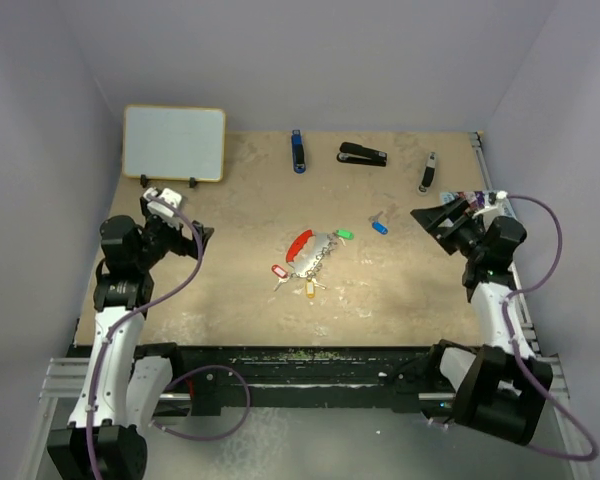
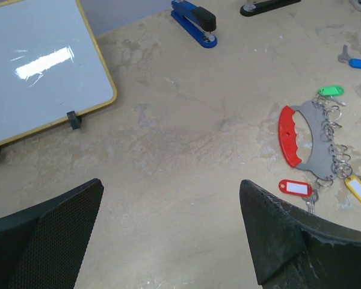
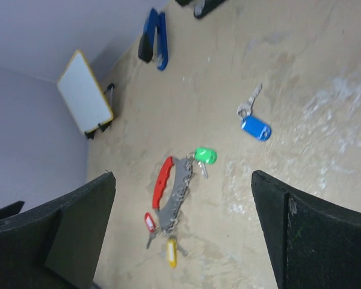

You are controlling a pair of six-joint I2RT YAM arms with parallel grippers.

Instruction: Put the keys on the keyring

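The keyring (image 1: 302, 246), a red crescent clip on a grey metal plate with silver rings, lies mid-table; it also shows in the left wrist view (image 2: 290, 136) and the right wrist view (image 3: 163, 182). The green-tagged key (image 1: 344, 234), red-tagged key (image 1: 278, 270) and yellow-tagged key (image 1: 310, 290) lie at its rings. The blue-tagged key (image 1: 379, 226) lies apart to the right, also in the right wrist view (image 3: 256, 127). My left gripper (image 1: 193, 238) is open and empty at the left. My right gripper (image 1: 432, 222) is open and empty at the right.
A whiteboard (image 1: 174, 143) stands at the back left. A blue stapler (image 1: 298, 151), a black stapler (image 1: 363, 154) and a grey-and-black stapler lie along the back. A rail (image 1: 477, 150) runs by the right edge.
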